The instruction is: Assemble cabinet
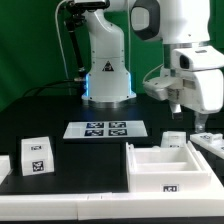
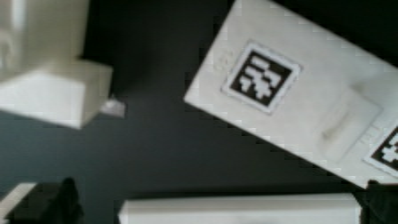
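Black tabletop (image 1: 60,110) carries everything. The cabinet (image 1: 165,167) sits open side up at the front, toward the exterior view's right and near the marker board (image 1: 105,128). Your end effector (image 1: 201,121) hangs above the loose white parts behind the cabinet's far corner. Its fingers are parted. The wrist view shows a tagged white panel (image 2: 285,85) lying askew beneath. You are probably lining up a pick, so square the fingers to one panel edge, centre over it, descend slowly and keep clear of the cabinet wall.
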`<state>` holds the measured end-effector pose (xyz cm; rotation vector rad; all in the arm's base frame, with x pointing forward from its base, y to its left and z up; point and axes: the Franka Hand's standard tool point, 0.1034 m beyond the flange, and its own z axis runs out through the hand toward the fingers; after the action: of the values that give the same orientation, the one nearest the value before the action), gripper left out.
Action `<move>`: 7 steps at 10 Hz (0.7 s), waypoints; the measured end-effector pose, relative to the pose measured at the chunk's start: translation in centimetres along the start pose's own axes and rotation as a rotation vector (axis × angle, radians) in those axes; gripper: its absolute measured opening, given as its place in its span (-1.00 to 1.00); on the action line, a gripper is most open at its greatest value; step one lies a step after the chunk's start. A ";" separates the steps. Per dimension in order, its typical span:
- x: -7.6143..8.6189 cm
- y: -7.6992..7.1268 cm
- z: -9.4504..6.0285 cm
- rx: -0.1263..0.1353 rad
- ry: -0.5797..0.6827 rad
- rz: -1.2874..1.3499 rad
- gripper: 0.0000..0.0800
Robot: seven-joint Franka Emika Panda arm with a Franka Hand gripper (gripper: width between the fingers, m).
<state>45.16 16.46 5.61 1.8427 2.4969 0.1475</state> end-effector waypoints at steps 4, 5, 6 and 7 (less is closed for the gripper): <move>0.5 -0.5 0.5 0.015 0.000 0.010 0.99; 0.6 -0.6 0.5 0.016 0.000 0.010 0.99; 1.2 -0.6 0.7 0.019 0.006 -0.004 0.99; 2.4 -0.3 1.2 0.022 0.017 -0.023 0.99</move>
<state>44.22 18.75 4.49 1.8278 2.5394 0.1364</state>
